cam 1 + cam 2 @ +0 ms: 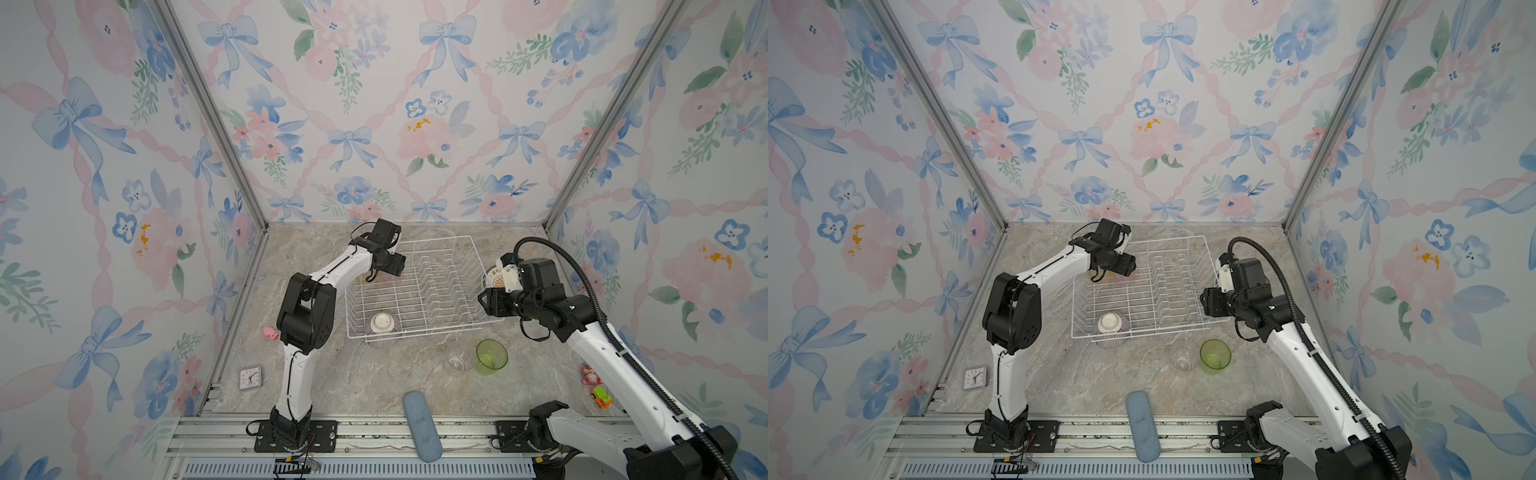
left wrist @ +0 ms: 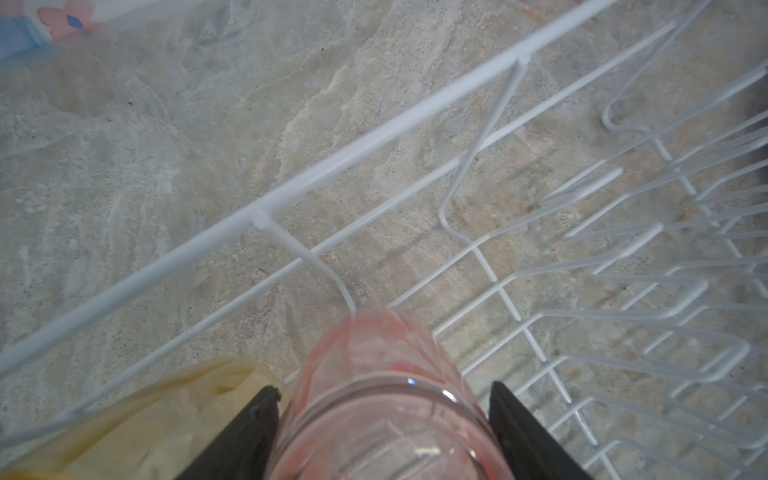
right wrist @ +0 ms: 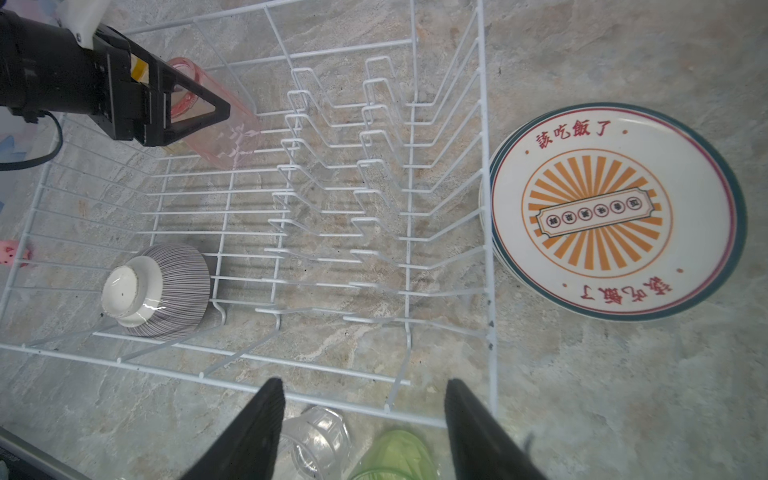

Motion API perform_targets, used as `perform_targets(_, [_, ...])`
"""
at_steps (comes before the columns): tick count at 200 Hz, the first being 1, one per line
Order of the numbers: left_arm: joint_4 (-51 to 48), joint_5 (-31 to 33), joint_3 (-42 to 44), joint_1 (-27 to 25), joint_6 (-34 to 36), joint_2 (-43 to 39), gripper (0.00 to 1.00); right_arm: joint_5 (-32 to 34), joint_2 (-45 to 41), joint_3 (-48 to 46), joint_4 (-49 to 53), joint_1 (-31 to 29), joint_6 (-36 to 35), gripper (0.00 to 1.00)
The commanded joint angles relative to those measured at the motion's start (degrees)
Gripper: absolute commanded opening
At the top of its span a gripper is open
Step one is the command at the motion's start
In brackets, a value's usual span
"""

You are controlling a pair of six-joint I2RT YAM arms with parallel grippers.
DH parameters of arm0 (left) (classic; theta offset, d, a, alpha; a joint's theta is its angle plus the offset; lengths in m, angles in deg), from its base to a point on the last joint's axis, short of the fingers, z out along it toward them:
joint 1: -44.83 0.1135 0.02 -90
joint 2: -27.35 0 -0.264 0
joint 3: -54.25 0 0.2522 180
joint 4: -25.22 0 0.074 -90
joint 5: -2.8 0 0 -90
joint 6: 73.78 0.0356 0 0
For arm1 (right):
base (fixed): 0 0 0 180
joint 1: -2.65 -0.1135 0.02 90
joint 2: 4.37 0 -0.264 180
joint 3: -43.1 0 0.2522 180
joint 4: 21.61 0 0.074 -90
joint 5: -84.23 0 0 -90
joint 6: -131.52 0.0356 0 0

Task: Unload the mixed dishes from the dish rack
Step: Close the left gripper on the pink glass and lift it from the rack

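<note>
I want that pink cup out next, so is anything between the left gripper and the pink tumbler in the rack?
Nothing visible. The left gripper has its fingers on either side of the pink tumbler inside the dish rack. The yellow tumbler lies close beside, outside one finger, so it may get nudged.

Both top views look steeply down from high above the near edge of the table (image 1: pixel 332 386) toward the back wall, far enough off to hold both arms and the whole dish rack (image 1: pixel 436 241), and they share nearly the same scene. The left wrist camera sits very close behind the left gripper (image 2: pixel 382 388), looking along the pink tumbler (image 2: pixel 386 419) to the rack's rim. The right wrist camera looks down past the right gripper (image 3: pixel 363 382) from farther off, sharing that tumbler and the rack.
</note>
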Motion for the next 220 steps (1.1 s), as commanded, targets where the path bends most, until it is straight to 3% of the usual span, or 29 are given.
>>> perform_targets(1, [-1.18, 0.58, 1.44, -0.4, 0.68, 0.49, 0.74, -0.83, 0.19, -0.7, -0.72, 0.66, -0.37, 0.64])
perform_targets(17, [-1.2, 0.26, 1.88, -0.39, 0.68, 0.62, 0.73, -1.01, 0.03, -0.71, -0.9, 0.66, -0.34, 0.64])
perform_targets(60, [-1.17, -2.59, 3.24, -0.34, 0.49, -0.46, 0.56, -1.67, 0.12, -0.82, -1.16, 0.67, 0.14, 0.65])
perform_targets(104, [-1.17, -8.97, 4.79, 0.11, 0.24, -3.73, 0.51, -5.48, -0.46, -2.48, -4.06, 0.67, 1.88, 0.64])
perform_targets(150, [-1.0, -18.04, 5.51, 0.42, -0.54, -10.08, 0.51, -20.55, -1.37, -6.19, -13.53, 0.71, 5.19, 0.64])
perform_targets(187, [-0.8, -29.85, 5.58, 0.61, -1.91, -15.82, 0.51, -34.22, -1.48, -10.46, -25.43, 0.73, 9.6, 0.63])
perform_targets(220, [2.22, -40.53, 7.46, -0.02, -4.03, -21.58, 0.52, -39.66, -2.21, -15.35, -36.98, 0.67, 15.51, 0.55])
